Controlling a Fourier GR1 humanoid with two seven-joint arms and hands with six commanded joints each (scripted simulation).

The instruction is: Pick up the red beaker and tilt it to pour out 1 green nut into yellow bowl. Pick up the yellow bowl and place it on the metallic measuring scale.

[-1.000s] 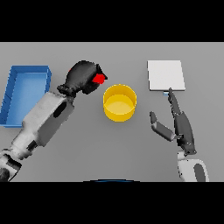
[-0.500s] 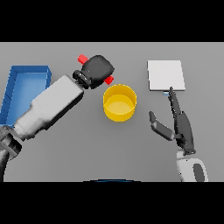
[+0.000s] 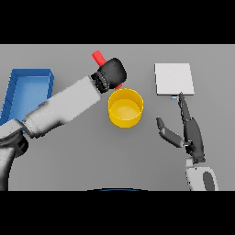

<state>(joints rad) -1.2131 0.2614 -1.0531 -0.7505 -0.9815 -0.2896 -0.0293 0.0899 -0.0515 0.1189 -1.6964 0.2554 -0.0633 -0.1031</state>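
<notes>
Above grey table [image 3: 69, 156], left hand [image 3: 111, 73] clenches red beaker [image 3: 98, 57] beside yellow bowl [image 3: 125, 108].

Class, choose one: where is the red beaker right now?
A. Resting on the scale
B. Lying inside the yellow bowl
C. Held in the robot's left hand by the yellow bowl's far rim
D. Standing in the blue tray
C: the left hand is curled round the red beaker, just behind the yellow bowl.

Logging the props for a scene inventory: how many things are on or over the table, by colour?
Red: 1, the red beaker held in the left robot hand
Yellow: 1, the yellow bowl
Blue: 1, the blue tray
Pale grey: 1, the measuring scale
Total: 4
</notes>
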